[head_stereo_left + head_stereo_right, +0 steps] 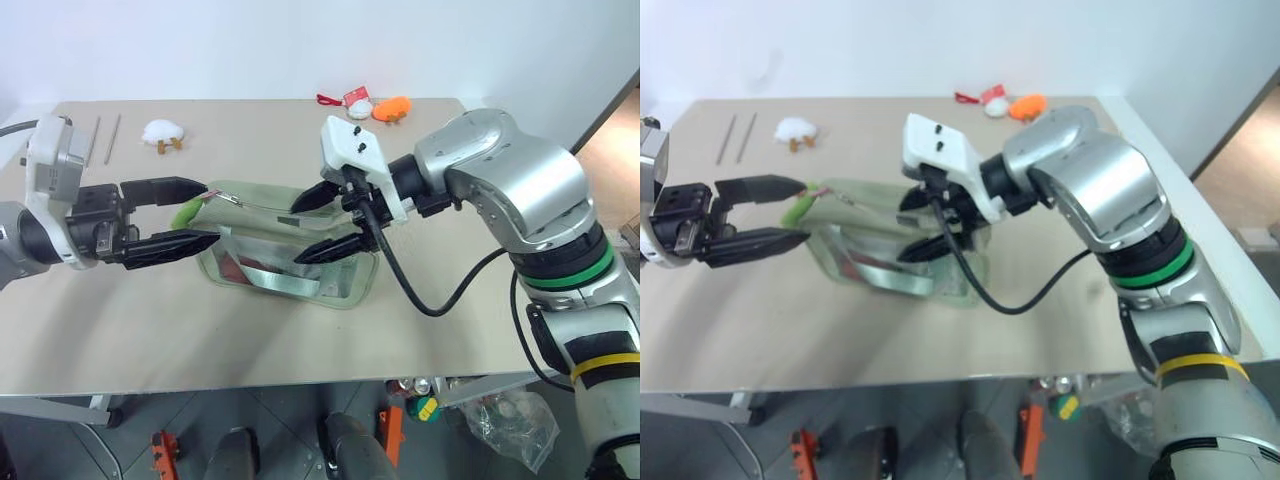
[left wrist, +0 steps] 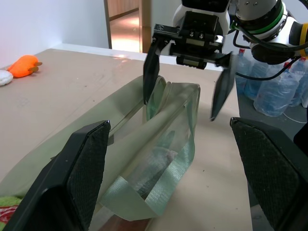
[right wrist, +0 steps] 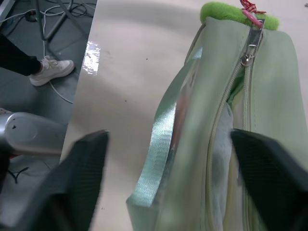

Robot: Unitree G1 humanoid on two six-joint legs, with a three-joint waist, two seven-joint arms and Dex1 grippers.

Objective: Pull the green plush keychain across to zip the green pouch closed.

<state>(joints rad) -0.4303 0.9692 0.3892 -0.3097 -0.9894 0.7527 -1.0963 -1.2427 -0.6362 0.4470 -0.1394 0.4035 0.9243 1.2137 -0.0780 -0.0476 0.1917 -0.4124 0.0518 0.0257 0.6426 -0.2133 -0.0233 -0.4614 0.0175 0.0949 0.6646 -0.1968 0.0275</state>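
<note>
near the front edge the table (image 1: 150, 330) is bare tan surface. further in, the green pouch (image 1: 290, 262) sits about mid table, pale sage with a clear panel, zipper top facing up, reddish stuff faintly visible inside, a green webbing strap looping off one end.

left end effector (image 1: 205, 212) comes in from the left, pointing right, roughly level. fingers (image 1: 165, 188) spread wide, one above and one below the pouch's left end, nothing gripped. the green plush keychain (image 1: 187, 211) hangs at that left end of the pouch, bright lime, just by the gap between those fingers. can't tell if either finger touches it. in the right wrist view the keychain (image 3: 226, 13) sits at the far end of the zipper track with a pink bit and a metal clasp next to it, and the zipper looks open along most of its length.

right end effector (image 1: 312, 225) reaches in from the right, angled down toward the left, over the pouch's right half. its fingers (image 1: 318, 195) are apart, straddling the pouch top, not clamped on anything that shows. contact with the fabric can't be told.

far side of the table: white plush toy (image 1: 164, 133) at far left with two thin rods (image 1: 106, 138) beside it, orange plush toy (image 1: 393, 107) at far right next to a small white and red item (image 1: 352, 104).

right wrist view also shows a person's shoe (image 3: 48, 70) on the floor past the table edge.
</note>
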